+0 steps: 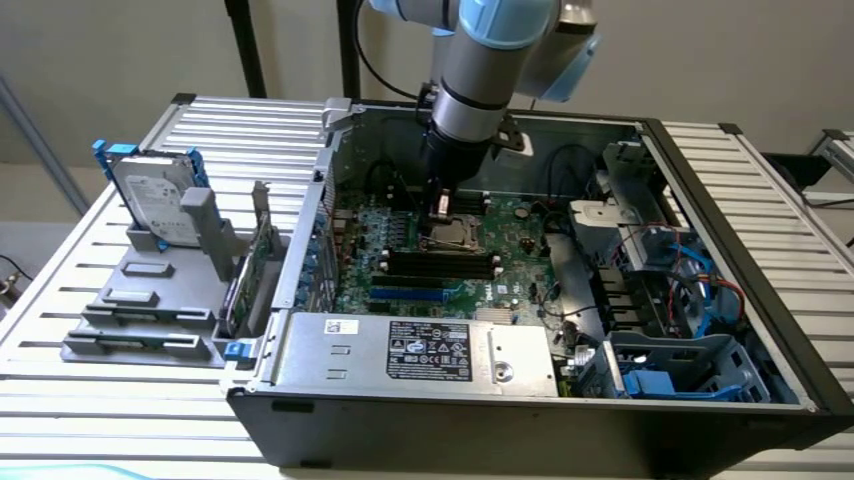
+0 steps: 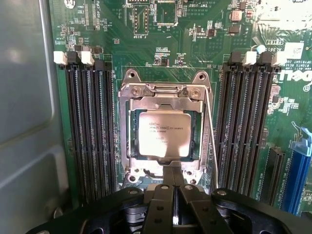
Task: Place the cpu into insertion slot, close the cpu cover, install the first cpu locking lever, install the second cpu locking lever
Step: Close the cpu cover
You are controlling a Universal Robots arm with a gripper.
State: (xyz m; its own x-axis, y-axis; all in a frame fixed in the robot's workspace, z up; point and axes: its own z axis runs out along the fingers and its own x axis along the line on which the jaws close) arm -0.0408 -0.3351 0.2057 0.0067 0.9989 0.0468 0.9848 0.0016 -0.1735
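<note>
Claw (image 2: 174, 171): fully shut, empty, tips at cover (image 2: 165, 91) edge tab.
Cpu (image 2: 163, 132): seated flat under lowered cover, between memory slots (image 2: 92, 131), just beyond tips.
Lever (image 2: 210, 141): thin wire along cover's side, lengthwise toward claw.

Pale silver cpu (image 2: 163, 132) seated flat in insertion slot (image 2: 194, 131); silvery cpu cover (image 2: 165, 91) lowered, framing it.
</note>
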